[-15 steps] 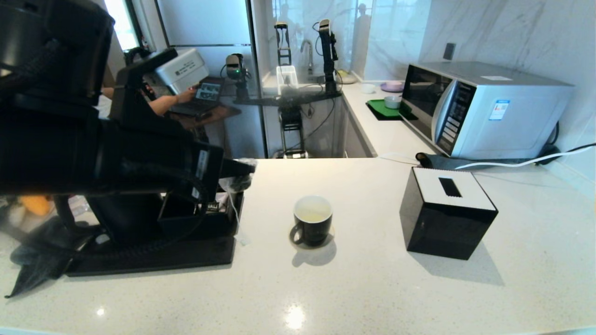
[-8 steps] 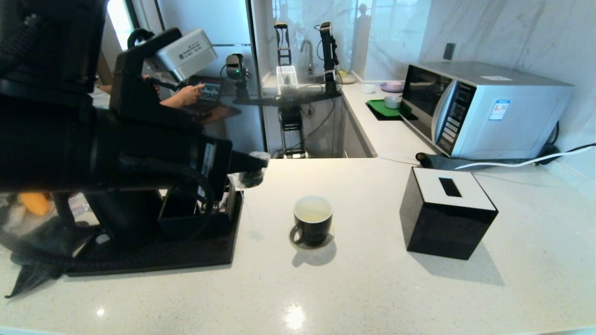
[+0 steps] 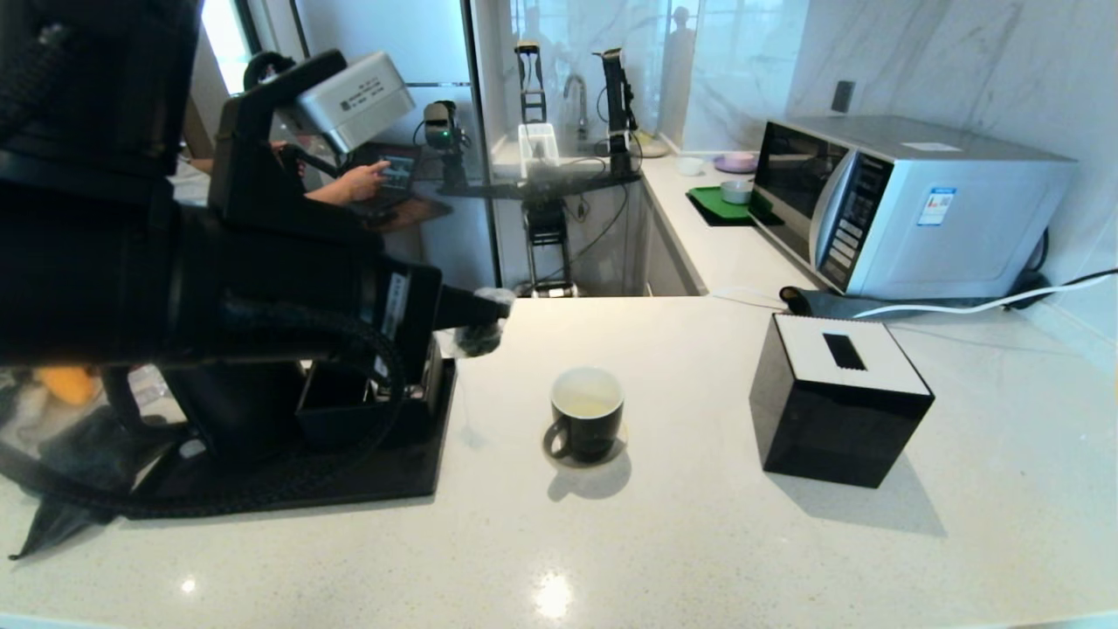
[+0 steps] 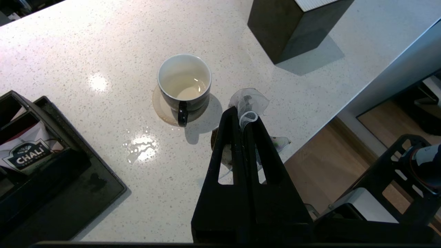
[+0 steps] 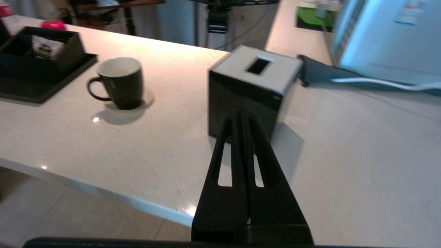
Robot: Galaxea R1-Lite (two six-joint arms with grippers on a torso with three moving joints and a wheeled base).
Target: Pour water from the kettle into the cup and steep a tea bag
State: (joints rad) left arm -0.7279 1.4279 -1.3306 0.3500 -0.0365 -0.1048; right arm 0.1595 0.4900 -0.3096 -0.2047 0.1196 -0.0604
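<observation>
The robot's left claw (image 4: 245, 112) is hanging above the speckled white worktop (image 3: 699, 542), its two black fingers pressed together and pinching the top of the tea bag (image 4: 249, 102), a small translucent greyish-white pouch that is bunching out past the fingertips. In the head view the same claw (image 3: 486, 307) is poking out from the bulky black left arm, to the left of the black mug (image 3: 587, 414) and clearly higher than its rim, so the bag is not yet over the opening. The mug (image 4: 184, 84) is standing upright on a round pale coaster, handle facing the robot, and pale yellowish water (image 4: 186, 89) is lying in the bottom of its white inside; judging by that, the pouring looks done and the steeping is what remains. The kettle is mostly hidden behind the left arm on the black tray (image 3: 288, 485), where a white "CHALI" sachet (image 4: 29, 156) is sitting in a compartment. The right claw (image 5: 242, 113) is shut with nothing between its fingers, hovering well above the worktop on the near side of the black tissue box (image 5: 254, 82), well apart from the mug (image 5: 120, 82). Still ahead, by the look of it: carrying the bag across over the mug and lowering it into the water. A microwave (image 3: 900, 205) is standing at the rear right.
</observation>
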